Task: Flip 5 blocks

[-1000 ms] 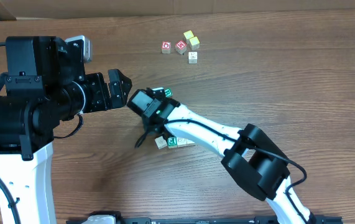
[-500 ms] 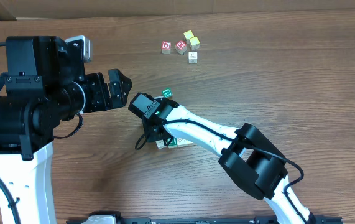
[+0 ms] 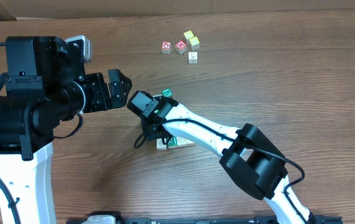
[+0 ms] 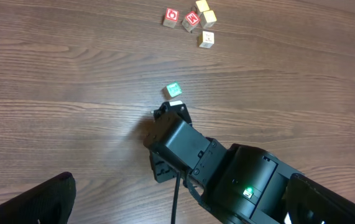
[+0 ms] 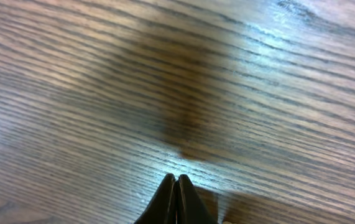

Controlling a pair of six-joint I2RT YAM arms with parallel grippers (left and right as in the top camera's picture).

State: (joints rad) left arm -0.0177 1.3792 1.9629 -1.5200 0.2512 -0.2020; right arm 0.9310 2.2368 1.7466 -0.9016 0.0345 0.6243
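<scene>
The right gripper (image 5: 176,196) has edged toward the front, clenched on nothing; the nearest blocks (image 3: 172,142) lie just to its right.

The left fingers (image 3: 116,79) are held spread wide at centre left; the right arm (image 3: 205,134) is stretched from lower right toward centre, its right fingers (image 5: 168,202) pressed together.

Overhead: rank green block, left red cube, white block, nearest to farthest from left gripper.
1. green block, mid-table, closest to the left gripper.
2. left red cube, left end of the far cluster.
3. white block, cluster's right side.
</scene>
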